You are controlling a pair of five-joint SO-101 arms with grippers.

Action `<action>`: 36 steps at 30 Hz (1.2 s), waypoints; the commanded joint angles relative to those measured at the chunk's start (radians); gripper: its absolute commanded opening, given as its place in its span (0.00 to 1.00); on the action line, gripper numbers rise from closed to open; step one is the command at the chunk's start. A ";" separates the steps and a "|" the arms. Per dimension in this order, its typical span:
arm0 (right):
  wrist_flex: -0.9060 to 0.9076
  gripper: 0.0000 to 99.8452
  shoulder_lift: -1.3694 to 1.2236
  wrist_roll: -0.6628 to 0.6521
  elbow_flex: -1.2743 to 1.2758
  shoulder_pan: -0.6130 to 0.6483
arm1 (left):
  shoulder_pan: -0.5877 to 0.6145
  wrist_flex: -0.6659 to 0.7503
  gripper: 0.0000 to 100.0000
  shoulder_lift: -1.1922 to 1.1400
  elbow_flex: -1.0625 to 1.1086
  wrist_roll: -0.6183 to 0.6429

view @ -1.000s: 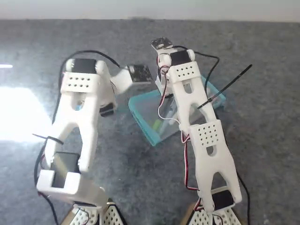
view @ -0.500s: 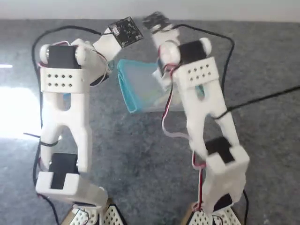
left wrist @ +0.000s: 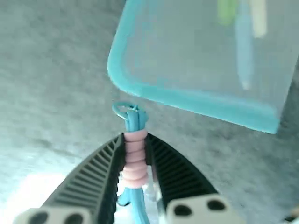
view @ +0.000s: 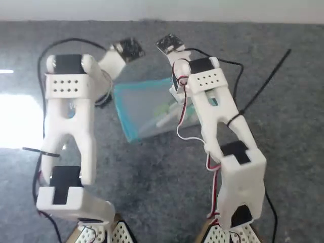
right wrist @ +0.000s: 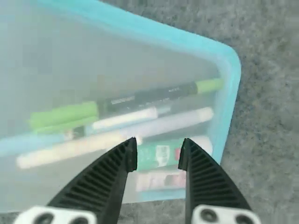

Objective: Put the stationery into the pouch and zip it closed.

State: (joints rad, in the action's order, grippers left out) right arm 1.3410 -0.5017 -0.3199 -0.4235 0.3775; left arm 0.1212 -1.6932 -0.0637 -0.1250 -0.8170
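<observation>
Grey speckled desk (view: 152, 177) runs back to a pale wall (view: 253, 10), and the pouch (view: 144, 109) lies flat on it between the two white arms. It is a translucent sleeve with a teal edge. The pens (right wrist: 140, 105) show through its skin, lying side by side: a green marker, a dark pen with a green tip and a few white ones. The stationery appears to be inside already, so the zip is what is left.

The left end effector (left wrist: 135, 140) is clamped tight on the pull (left wrist: 134, 161), a blue cord strung with pink beads that ends in a small ring just off the pouch's rounded corner. Whether the slider has reached the end of its track cannot be told. The right end effector (right wrist: 156, 149) hangs over the pouch above the pens, jaws a little apart and holding nothing. Whether its tips touch the plastic cannot be told.

The pouch looks light, thin and floppy, and its smooth skin will likely slide on the desk and buckle if dragged from one end. The loose pens may roll and shift the weight. The beaded pull is the natural hold, since the beads give the ribbed jaws purchase. The cord is limp, though, and carries only tension, so any tug should run along the zip line. The free arm would best press flat on the pouch near its teal edge rather than pinch the film or bear on the pens.
</observation>
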 commanded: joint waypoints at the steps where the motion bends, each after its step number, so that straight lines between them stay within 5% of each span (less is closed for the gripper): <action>1: 0.039 0.16 -0.077 -0.017 -0.193 0.001 | 0.005 0.063 0.01 0.035 0.193 0.009; 9: -0.113 0.16 -0.378 -0.009 -0.582 0.054 | -0.003 0.158 0.01 0.035 0.369 0.006; 15: -0.174 0.16 -0.578 0.178 -0.829 0.110 | 0.006 0.160 0.01 0.035 0.403 0.009; 22: -0.151 0.16 -0.760 0.077 -0.956 0.131 | 0.009 0.190 0.01 0.035 0.409 0.009; 36: 0.341 0.01 -0.656 -0.184 -1.134 0.124 | 0.009 0.287 0.01 0.034 0.409 0.115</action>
State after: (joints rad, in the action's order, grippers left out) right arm 1.5650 -1.2689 -0.4703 -1.4546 0.5079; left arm 0.1212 -1.4446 -0.0637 0.2892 -0.7403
